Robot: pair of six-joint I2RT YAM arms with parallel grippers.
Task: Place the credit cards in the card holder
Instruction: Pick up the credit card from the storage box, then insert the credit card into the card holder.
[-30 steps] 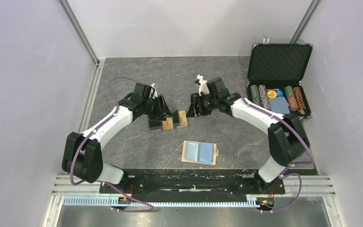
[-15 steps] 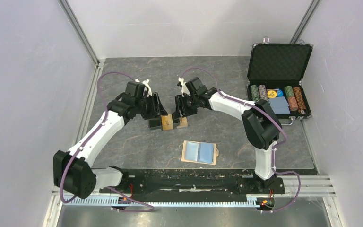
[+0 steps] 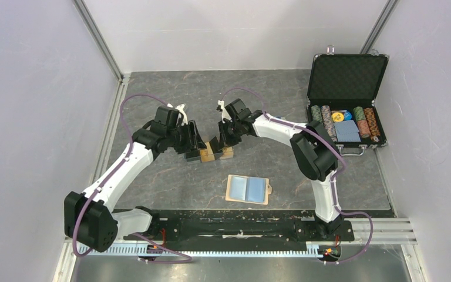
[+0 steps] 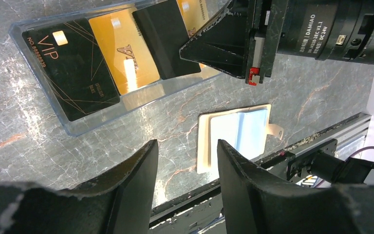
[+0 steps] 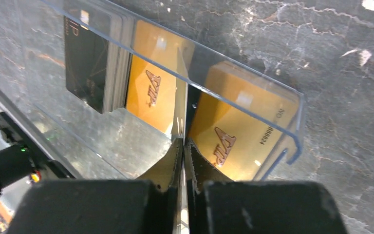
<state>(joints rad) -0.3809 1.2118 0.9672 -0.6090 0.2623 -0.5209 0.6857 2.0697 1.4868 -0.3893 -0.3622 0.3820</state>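
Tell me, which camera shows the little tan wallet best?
The top external view: the card holder lies open and whole there, blue lining up, nothing covering it. The left wrist view shows it tilted, the left gripper hiding one edge. The right wrist view misses it.

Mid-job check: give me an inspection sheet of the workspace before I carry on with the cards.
Surface: dark marbled table, no spills seen.
Job's things: card holder lies open, blue lining up, no card seen in it. Black VIP card and gold card sit in a clear tray. A dark card is tilted above them.
Clutter: open chip case with chips, far right.
Grippers: left gripper open, near the tray. Right gripper shut on the dark card's edge.
Cables: purple cables loop along both arms, clear of the tray.
Surroundings: white walls, metal rails.
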